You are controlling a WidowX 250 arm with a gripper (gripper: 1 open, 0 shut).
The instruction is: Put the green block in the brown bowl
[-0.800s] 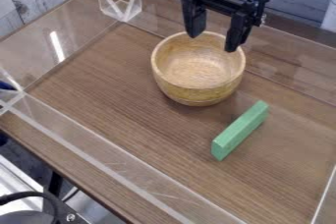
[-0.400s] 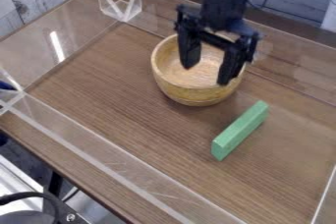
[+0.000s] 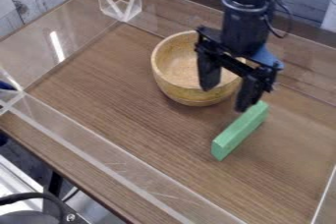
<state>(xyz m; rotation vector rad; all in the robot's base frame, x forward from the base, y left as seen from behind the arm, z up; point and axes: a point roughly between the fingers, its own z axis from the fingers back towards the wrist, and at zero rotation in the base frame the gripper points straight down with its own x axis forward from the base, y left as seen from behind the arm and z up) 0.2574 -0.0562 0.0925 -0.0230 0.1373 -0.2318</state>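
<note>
The green block (image 3: 239, 133) is a long flat bar lying on the wooden table at the front right. A round tan brown bowl (image 3: 186, 69) with thick walls stands just behind and to the left of it, with nothing inside. My black gripper (image 3: 229, 87) hangs open over the bowl's right rim, pointing down. One fingertip (image 3: 207, 78) is over the bowl's inside and the other sits just above the block's far end. Nothing is between the fingers.
Clear acrylic walls (image 3: 79, 140) edge the wooden table (image 3: 105, 100) on the left and front. A small clear angled stand (image 3: 121, 2) sits at the back left corner.
The gripper has moved forward and to the right and come lower, from behind the bowl to over its right rim near the block. It stayed open. The block and bowl have not moved.
</note>
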